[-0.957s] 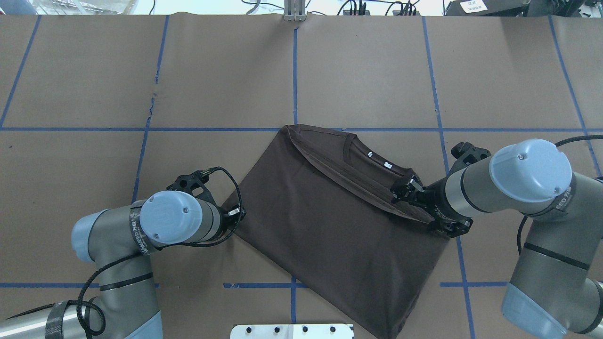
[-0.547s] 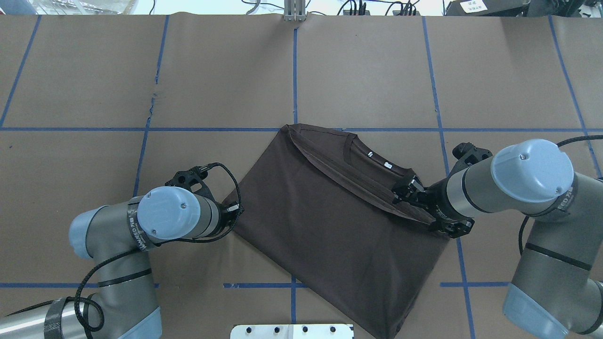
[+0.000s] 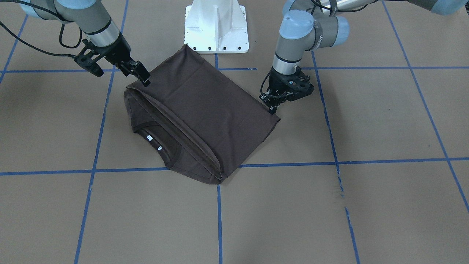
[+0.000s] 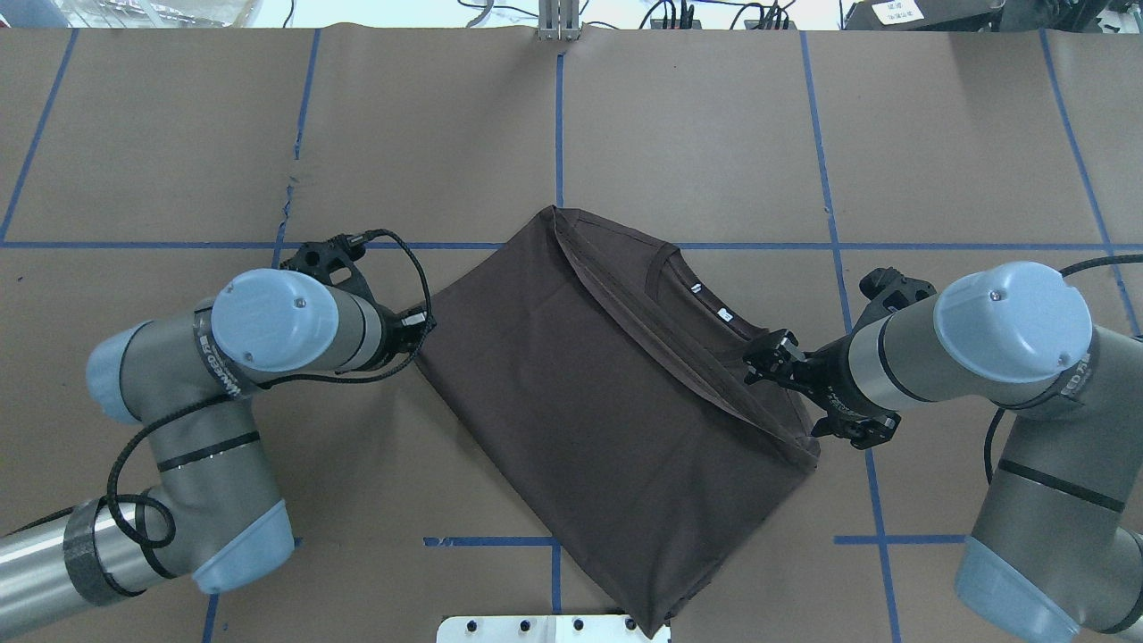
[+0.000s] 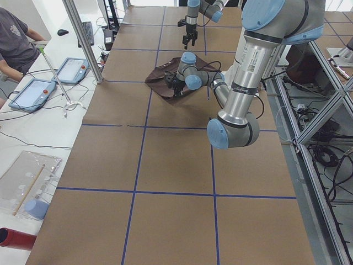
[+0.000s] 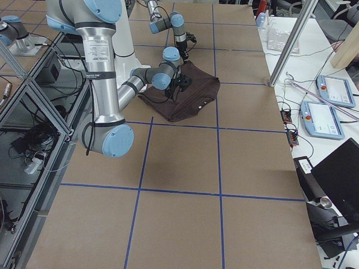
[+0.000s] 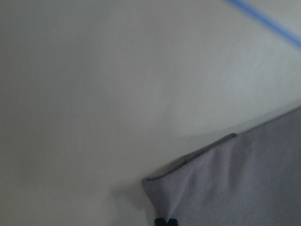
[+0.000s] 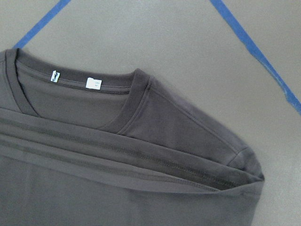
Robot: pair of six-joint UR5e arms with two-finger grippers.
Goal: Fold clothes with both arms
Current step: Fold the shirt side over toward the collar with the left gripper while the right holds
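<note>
Right wrist view alone shows the T-shirt (image 8: 117,155) collar labels; the left (image 3: 273,106) gripper pinches one of its corners, the right is open and empty.

light: bright, even | shadows: soft | left wrist view: blurred, washed out

The tabletop (image 4: 714,134) is covered in brown paper, crossed by blue tape lines (image 4: 830,179) into large squares; a folded dark brown T-shirt (image 4: 589,402) lies flat near the middle of the robot-side edge, just beside the white pedestal base (image 3: 216,25).
</note>
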